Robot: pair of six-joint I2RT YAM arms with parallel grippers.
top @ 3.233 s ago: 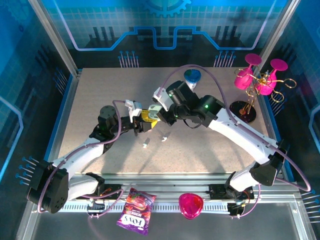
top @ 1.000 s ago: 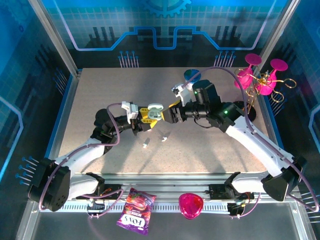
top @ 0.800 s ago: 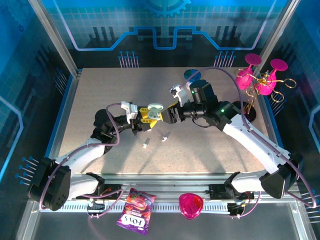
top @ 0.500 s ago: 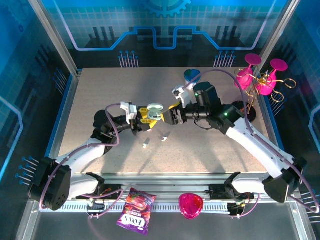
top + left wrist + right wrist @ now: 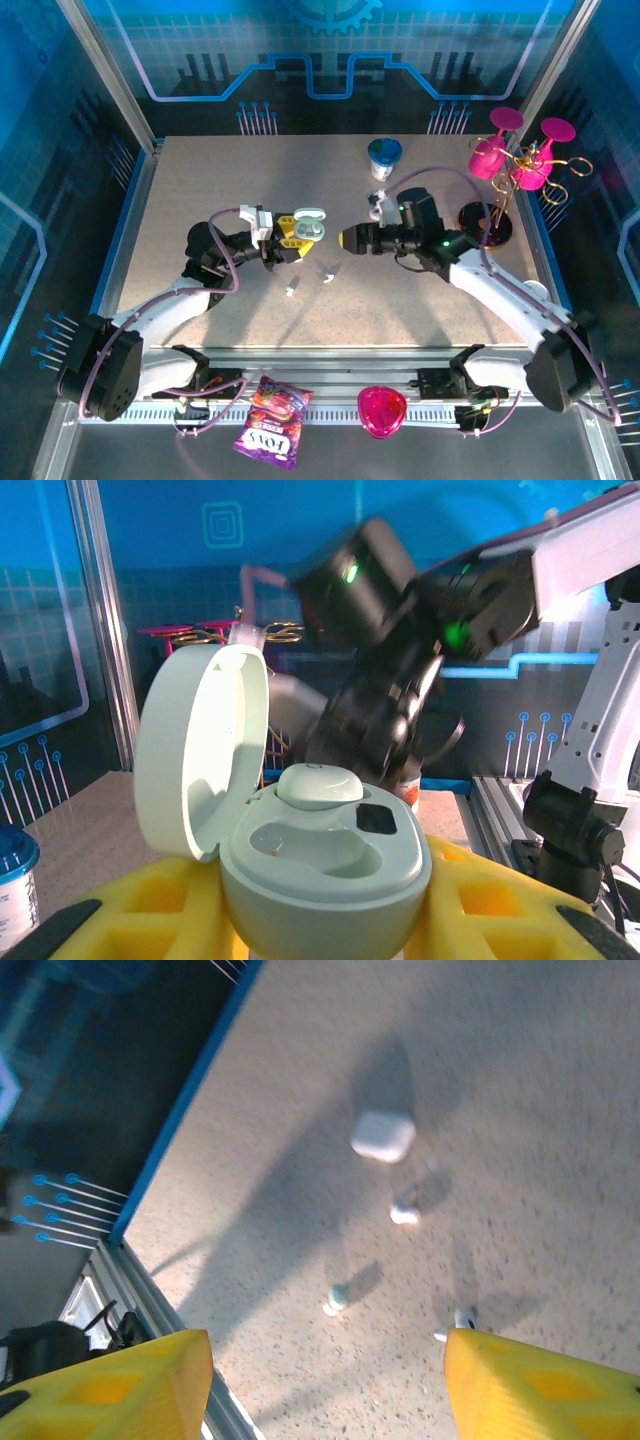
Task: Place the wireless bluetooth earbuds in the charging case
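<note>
Lying loose on the near part of the tabletop [image 5: 180, 190], one white earbud [image 5: 292, 290] and a second earbud [image 5: 327, 276] sit close together. Just beyond, the left gripper [image 5: 298, 232] holds the open charging case [image 5: 325, 865] between narrowed yellow fingers [image 5: 480, 900], with one bud [image 5: 318, 785] seated inside. The right gripper [image 5: 347, 238] faces it, its fingers [image 5: 540, 1380] spread wide and empty.

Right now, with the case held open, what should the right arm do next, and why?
Probably lower the right gripper onto a loose earbud on the table: its jaws stand open and empty, while the left gripper holds the charging case open with one well unfilled.
</note>
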